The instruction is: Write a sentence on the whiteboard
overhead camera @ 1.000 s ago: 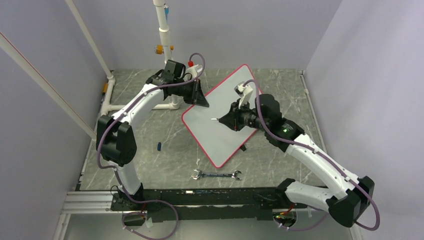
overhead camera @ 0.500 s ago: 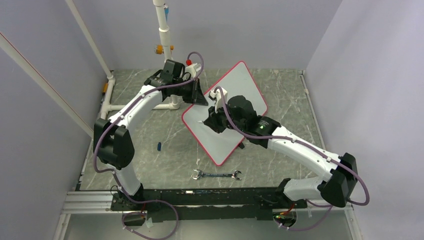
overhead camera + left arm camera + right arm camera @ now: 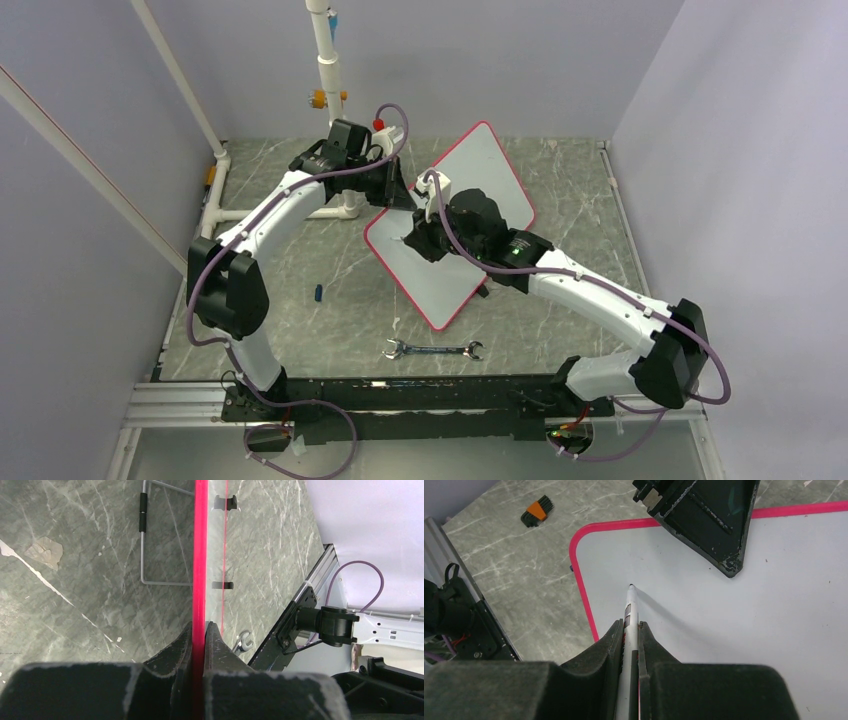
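The whiteboard [image 3: 452, 285], white with a red-pink rim, lies tilted in the middle of the table. My left gripper [image 3: 401, 196] is shut on its far left rim, seen edge-on in the left wrist view [image 3: 200, 555] between the fingers [image 3: 199, 630]. My right gripper [image 3: 417, 241] is shut on a white marker [image 3: 630, 611]. The marker's tip is at or just above the board [image 3: 749, 620] near its left corner, close to the left gripper [image 3: 709, 525]. No blue writing of the sentence shows on the board.
A steel wrench [image 3: 433, 350] lies near the table's front edge. A small blue cap [image 3: 318, 292] lies to the left of the board. An orange and black hex key set [image 3: 536, 511] lies beyond the board's corner. A white pipe frame [image 3: 330, 75] stands at the back left.
My right arm has swung left across the board, carrying the marker toward the corner held by the left gripper. The left gripper has kept its hold on the rim.
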### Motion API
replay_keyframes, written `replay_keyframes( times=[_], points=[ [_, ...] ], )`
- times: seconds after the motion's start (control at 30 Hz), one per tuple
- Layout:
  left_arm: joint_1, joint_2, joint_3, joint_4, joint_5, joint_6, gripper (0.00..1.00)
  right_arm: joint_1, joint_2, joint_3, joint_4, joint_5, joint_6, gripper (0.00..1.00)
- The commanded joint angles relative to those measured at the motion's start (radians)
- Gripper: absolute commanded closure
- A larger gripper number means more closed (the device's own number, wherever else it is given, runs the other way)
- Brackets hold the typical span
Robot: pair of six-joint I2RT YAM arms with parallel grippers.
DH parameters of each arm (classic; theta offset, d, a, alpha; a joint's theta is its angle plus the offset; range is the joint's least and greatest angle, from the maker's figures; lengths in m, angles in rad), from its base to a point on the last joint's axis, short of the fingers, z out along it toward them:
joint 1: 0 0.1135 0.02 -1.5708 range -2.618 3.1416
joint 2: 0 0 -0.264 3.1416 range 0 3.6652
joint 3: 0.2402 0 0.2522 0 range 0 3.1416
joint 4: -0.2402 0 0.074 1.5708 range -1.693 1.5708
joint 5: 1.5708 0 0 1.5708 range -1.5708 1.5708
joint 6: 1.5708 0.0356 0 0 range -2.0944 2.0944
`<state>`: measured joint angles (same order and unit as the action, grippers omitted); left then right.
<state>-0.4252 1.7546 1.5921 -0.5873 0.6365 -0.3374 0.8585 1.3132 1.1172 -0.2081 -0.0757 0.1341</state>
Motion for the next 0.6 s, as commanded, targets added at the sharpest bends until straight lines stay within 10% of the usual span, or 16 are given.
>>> replay_keyframes(
  times=[0.0,0.57],
  points=[
    [0.0,-0.041,0.006,0.033,-0.174,0.079,1.0,0.004,-0.001,0.027,0.048,0.004,-0.002,1.0],
    [-0.012,-0.041,0.015,0.014,-0.205,0.101,1.0,0.011,-0.131,-0.083,-0.033,0.002,0.021,1.0]
  ],
)
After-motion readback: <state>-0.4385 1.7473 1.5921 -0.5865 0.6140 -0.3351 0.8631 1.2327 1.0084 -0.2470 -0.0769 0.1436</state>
